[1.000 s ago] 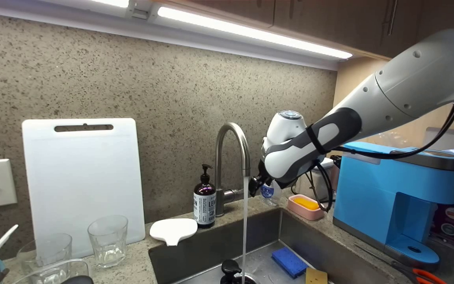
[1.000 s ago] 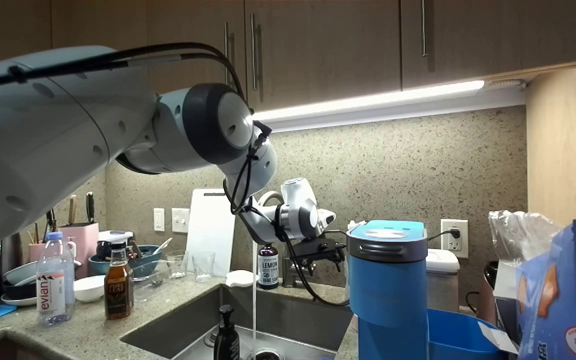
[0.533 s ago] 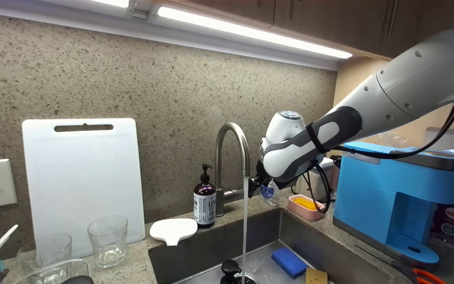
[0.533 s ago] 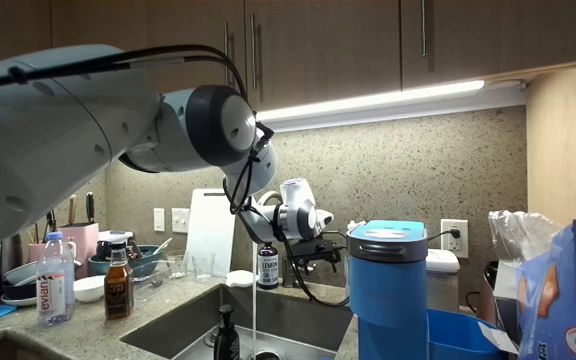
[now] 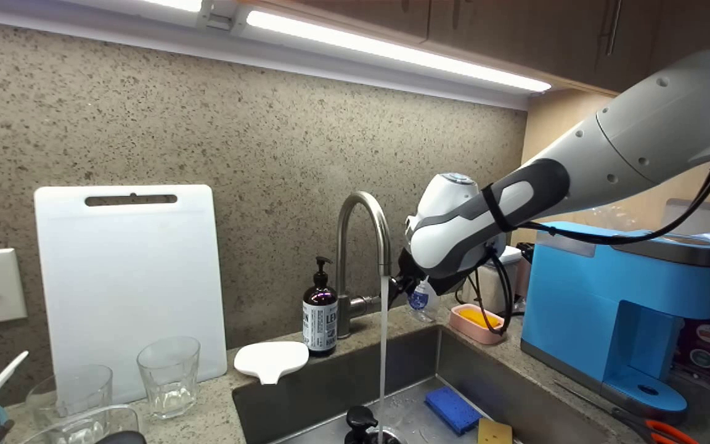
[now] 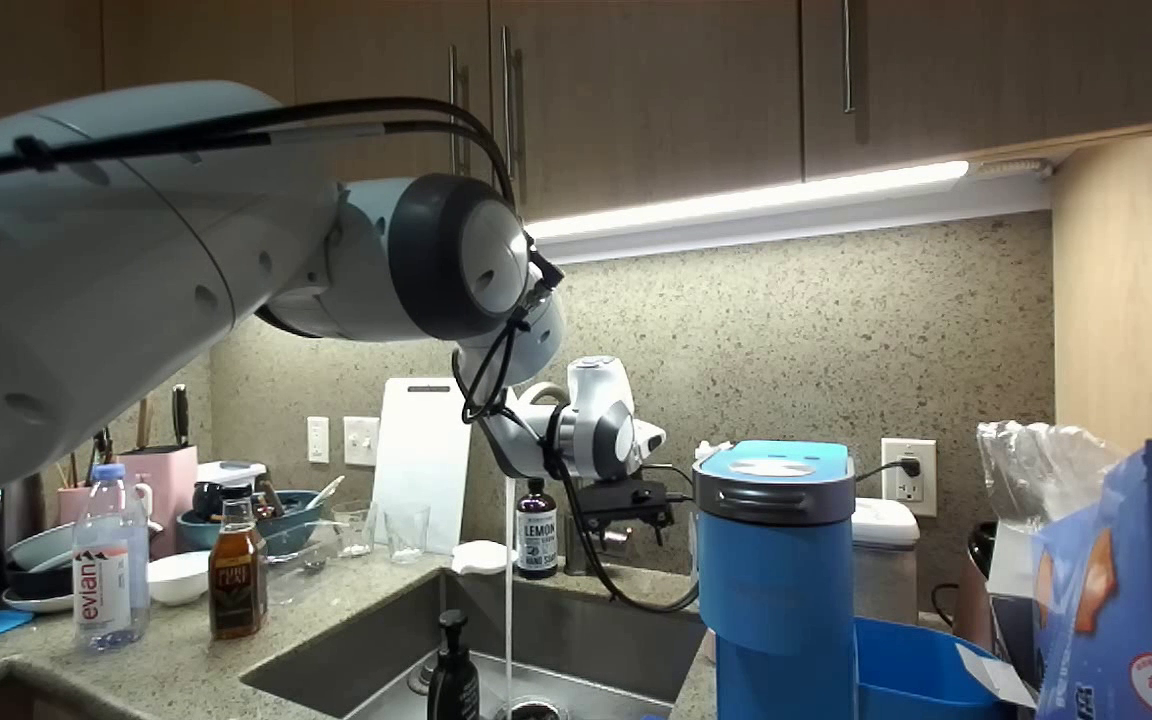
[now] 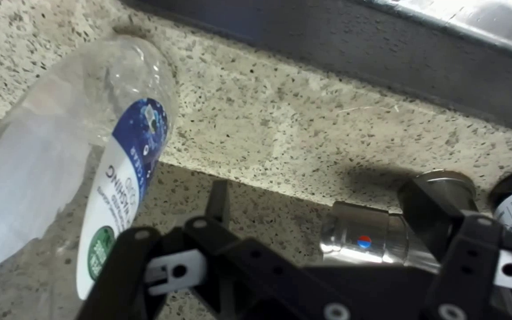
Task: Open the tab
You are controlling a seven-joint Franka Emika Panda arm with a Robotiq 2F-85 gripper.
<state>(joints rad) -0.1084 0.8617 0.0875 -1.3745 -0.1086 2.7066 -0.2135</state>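
Note:
The tab, a tall brushed-metal gooseneck faucet point(image 5: 341, 259), stands behind the sink; water runs from its spout in both exterior views. In an exterior view its arch point(image 6: 540, 392) shows partly behind the arm. In the wrist view its cylindrical side body point(image 7: 358, 226) has a red and blue dot. My gripper point(image 7: 314, 186) is open, with this body between its spread fingers, nearer the right one. The right finger point(image 7: 425, 213) covers part of the faucet. I cannot tell whether anything touches. The small lever is not discernible. In an exterior view the gripper point(image 5: 397, 288) is beside the faucet.
A dark soap pump bottle point(image 5: 320, 317) stands close beside the faucet. A clear washing-liquid bottle point(image 7: 122, 178) is near the left finger. The sink point(image 5: 453, 364) holds sponges and a black pump bottle point(image 6: 454, 670). A pink soap dish point(image 5: 477, 333) and blue coffee machine point(image 5: 577, 296) stand alongside.
The forearm and elbow have shifted slightly to the right in both exterior views. The gripper has tilted and moved slightly. The water keeps running.

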